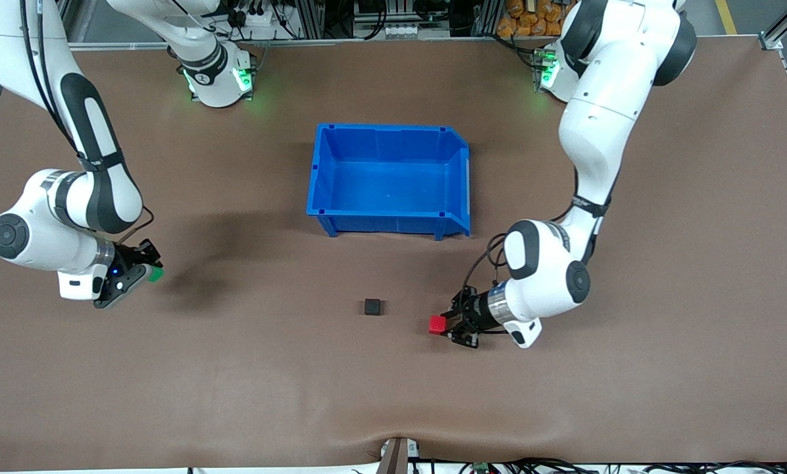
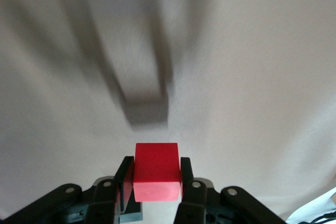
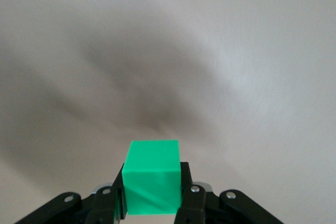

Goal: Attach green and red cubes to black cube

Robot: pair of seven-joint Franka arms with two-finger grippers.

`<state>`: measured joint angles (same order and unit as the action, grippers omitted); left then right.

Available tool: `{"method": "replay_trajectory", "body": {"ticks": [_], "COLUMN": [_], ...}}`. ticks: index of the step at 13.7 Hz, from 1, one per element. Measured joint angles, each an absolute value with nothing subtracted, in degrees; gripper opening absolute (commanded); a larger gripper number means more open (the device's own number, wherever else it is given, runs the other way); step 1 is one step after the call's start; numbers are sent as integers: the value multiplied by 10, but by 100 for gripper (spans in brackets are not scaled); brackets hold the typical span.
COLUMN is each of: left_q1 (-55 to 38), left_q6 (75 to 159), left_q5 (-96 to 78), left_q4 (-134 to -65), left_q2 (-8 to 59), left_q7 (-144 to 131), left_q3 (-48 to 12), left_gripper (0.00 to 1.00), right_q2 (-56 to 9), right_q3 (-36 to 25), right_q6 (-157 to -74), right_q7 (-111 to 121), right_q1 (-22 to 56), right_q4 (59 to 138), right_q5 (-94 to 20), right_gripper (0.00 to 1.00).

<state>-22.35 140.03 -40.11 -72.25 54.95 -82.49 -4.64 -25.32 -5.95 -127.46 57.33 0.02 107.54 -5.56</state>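
Observation:
The black cube (image 1: 372, 306) sits on the brown table, nearer to the front camera than the blue bin. My left gripper (image 1: 447, 324) is shut on the red cube (image 1: 437, 324), held above the table beside the black cube, toward the left arm's end. In the left wrist view the red cube (image 2: 156, 172) sits between the two fingers. My right gripper (image 1: 150, 268) is shut on the green cube (image 1: 155, 274), above the table at the right arm's end. In the right wrist view the green cube (image 3: 153, 177) fills the gap between the fingers.
An open blue bin (image 1: 389, 178) stands mid-table, farther from the front camera than the black cube. A small fixture (image 1: 399, 454) sits at the table's front edge.

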Motion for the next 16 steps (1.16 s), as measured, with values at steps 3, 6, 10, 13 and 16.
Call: {"method": "replay_trajectory", "body": {"ticks": [3,6,10,13,16], "left_q1": [-241,-265,-292,-299,-300], "left_q6": [1422,1451,1478,1492,1498], "left_q5": [-401,-401,-401,-401,-401], "left_q4": [-713,-713,-712,-712,-712], "left_q2": [557,564,577,584,588], "left_q7": [-856,-876,-897,-903,-903], "left_q3": [-50,-55,-56,-56,-56], "left_gripper": [1,1,1,1,0], "right_q2": [-264,-301,-369,-411,-457], "right_q3": [-48,-23,-3,-2,-3], "right_q6": [-1254,-1253,-1257,-1262,-1270], "right_q7": [692,723,730,730,729], "right_q1": [21,46,96,143,182], "right_q4": [1031,986,915,869,819], "right_q5": [-58,-72,-87,-87,-87], "right_gripper": [0,0,0,0,0]}}
